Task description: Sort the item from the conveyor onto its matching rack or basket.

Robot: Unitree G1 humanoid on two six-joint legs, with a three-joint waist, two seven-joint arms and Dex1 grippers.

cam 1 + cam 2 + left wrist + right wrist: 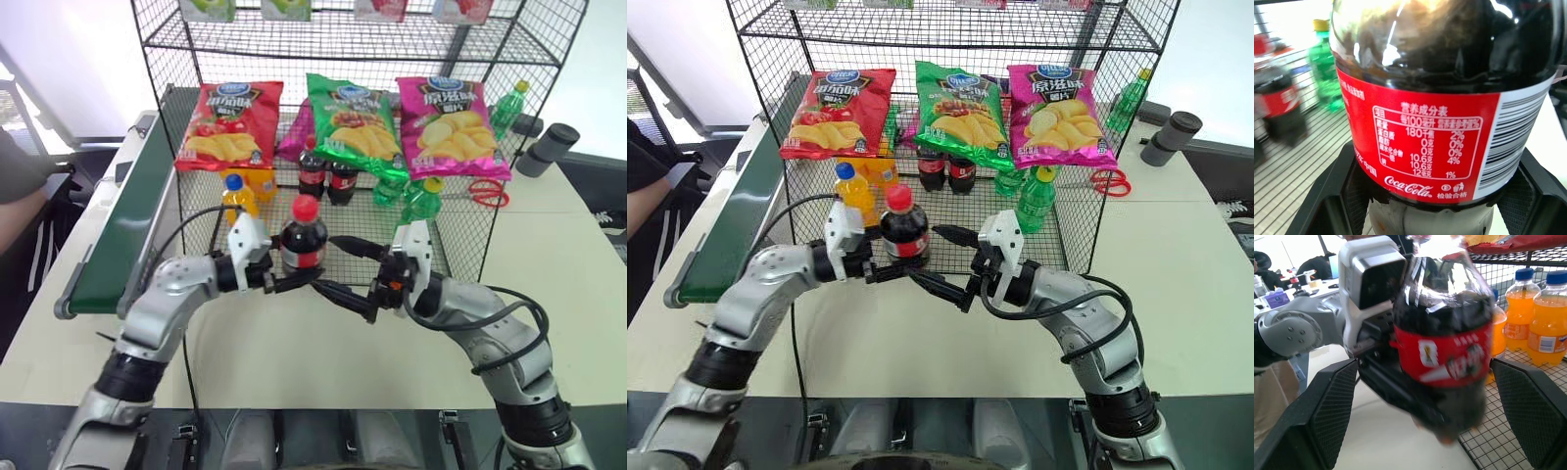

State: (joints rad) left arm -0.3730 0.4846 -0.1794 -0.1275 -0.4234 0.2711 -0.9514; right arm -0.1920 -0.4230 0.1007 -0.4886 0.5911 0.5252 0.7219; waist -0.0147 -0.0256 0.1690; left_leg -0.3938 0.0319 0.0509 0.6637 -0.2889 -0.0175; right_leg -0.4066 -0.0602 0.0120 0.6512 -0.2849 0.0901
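The item, a small cola bottle (302,235) with a red cap and red label, hangs upright just in front of the basket (460,235). My left gripper (291,283) is shut on its lower part and points toward my right arm; the label (1420,142) shows close up between its fingers (1327,196). My right gripper (343,270) is open and faces the bottle from the other side. Its two fingers (1332,411) stand apart to either side of the bottle (1442,352), not touching it. The dark green conveyor (127,225) runs along the left.
Two more cola bottles (326,172), orange soda bottles (235,196) and green bottles (421,196) stand in the basket. Three chip bags (348,122) hang above them. Red scissors (485,191) and a dark cylinder (549,147) lie at the right. A person's arm (20,186) shows at the far left.
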